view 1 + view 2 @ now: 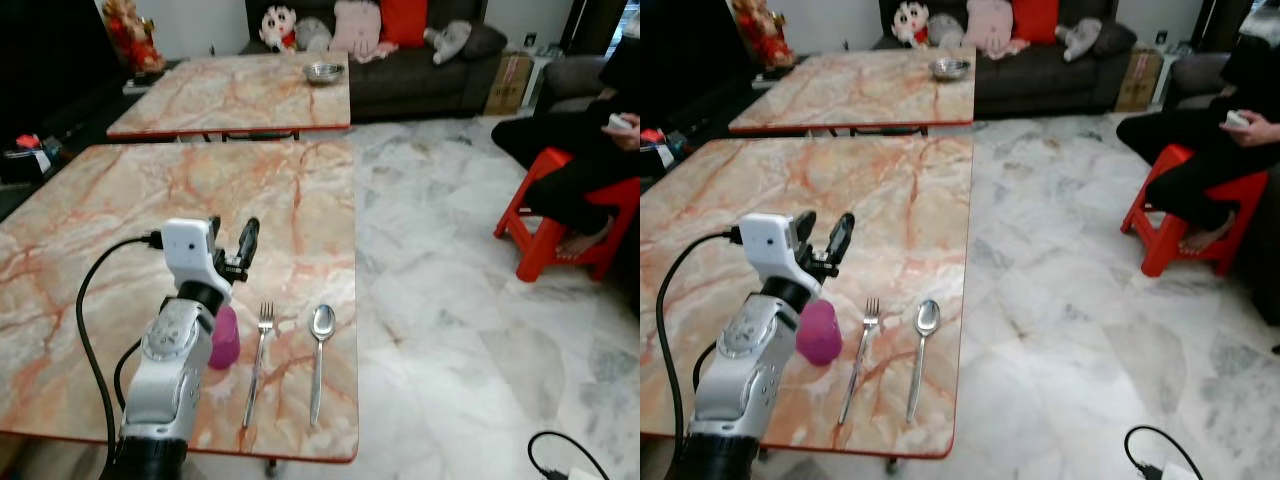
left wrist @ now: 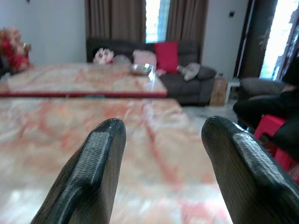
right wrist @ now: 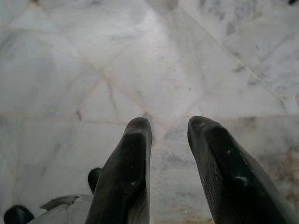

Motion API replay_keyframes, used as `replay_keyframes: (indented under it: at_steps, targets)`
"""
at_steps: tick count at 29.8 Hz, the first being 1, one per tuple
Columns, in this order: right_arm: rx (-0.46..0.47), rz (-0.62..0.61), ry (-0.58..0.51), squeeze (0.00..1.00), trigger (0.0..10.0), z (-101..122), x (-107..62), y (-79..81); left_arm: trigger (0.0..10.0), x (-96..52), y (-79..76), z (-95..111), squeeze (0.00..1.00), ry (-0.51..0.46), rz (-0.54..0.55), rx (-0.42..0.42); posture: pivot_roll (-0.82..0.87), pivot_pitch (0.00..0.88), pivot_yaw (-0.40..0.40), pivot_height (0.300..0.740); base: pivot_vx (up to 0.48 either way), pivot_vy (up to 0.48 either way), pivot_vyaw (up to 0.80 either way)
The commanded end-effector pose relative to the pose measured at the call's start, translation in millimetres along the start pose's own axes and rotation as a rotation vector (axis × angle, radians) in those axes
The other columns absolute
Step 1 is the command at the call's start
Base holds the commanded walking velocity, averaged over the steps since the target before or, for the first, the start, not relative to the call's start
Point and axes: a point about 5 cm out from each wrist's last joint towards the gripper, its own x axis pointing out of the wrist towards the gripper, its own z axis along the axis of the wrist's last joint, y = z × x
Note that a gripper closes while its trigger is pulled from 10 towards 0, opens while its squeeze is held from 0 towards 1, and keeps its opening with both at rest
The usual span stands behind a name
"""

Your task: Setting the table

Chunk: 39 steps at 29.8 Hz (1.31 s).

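Observation:
On the near marble table (image 1: 120, 200), a pink cup (image 1: 226, 342) stands close to the front edge. A fork (image 1: 258, 362) and a spoon (image 1: 319, 352) lie side by side just to its right, handles toward me. My left gripper (image 1: 232, 232) is raised above and slightly behind the cup, open, with nothing between its fingers (image 2: 96, 163). The arm hides part of the cup. A steel bowl (image 1: 323, 72) sits on the far table (image 1: 230, 95). My right gripper (image 3: 169, 140) hangs over the marble floor, its fingers a little apart and empty.
A person (image 1: 580, 150) sits on a red stool (image 1: 550, 225) at the right. A dark sofa (image 1: 420, 70) with plush toys lines the back wall. A black cable (image 1: 560, 455) lies on the floor at lower right. Open marble floor (image 1: 450, 300) runs beside the tables.

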Motion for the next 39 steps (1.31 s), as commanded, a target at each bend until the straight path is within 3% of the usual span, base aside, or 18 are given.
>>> replay_keyframes:
  at_steps: [1,8,14,17,19,28,33,39]
  targets:
    - [0.011,0.007,0.013,0.00,10.0,-5,-0.6,3.6,10.0,-2.7,2.0,-6,0.00,0.045,-0.018,-0.012,0.03,0.052,0.018,0.740,0.000,0.000,0.00]
    - [0.012,0.008,0.014,0.00,10.0,-5,-0.6,4.0,10.0,1.5,-2.0,-10,0.00,0.079,-0.033,0.017,0.03,0.049,0.022,0.740,0.000,0.000,0.00]
    - [0.014,0.009,0.015,0.00,10.0,-5,-0.6,4.7,10.0,9.0,7.4,-14,0.00,0.134,-0.084,0.133,0.03,0.043,0.024,0.740,0.000,0.000,0.00]
    - [0.014,0.009,0.016,0.00,10.0,-5,-0.7,4.7,10.0,9.9,8.0,-15,0.00,0.143,-0.101,0.148,0.03,0.042,0.025,0.740,0.000,0.000,0.00]
    - [0.015,0.009,0.017,0.00,10.0,-6,-0.8,4.7,10.0,10.5,8.9,-19,0.00,0.182,-0.152,0.220,0.03,0.039,0.027,0.740,0.000,0.000,0.00]
    - [0.015,0.008,0.019,0.00,10.0,-7,-1.1,4.5,10.0,10.5,7.1,-36,0.00,0.291,-0.197,0.363,0.02,0.031,0.029,0.740,0.000,0.000,0.00]
    - [0.016,0.008,0.020,0.00,10.0,-8,-1.2,4.6,10.0,14.6,12.3,-39,0.00,0.323,-0.171,0.379,0.02,0.033,0.030,0.740,0.000,0.000,0.00]
    - [0.018,0.008,0.019,0.00,10.0,-7,-1.1,4.5,10.0,19.6,19.0,-36,0.00,0.327,-0.130,0.332,0.03,0.045,0.028,0.740,0.000,0.000,0.00]
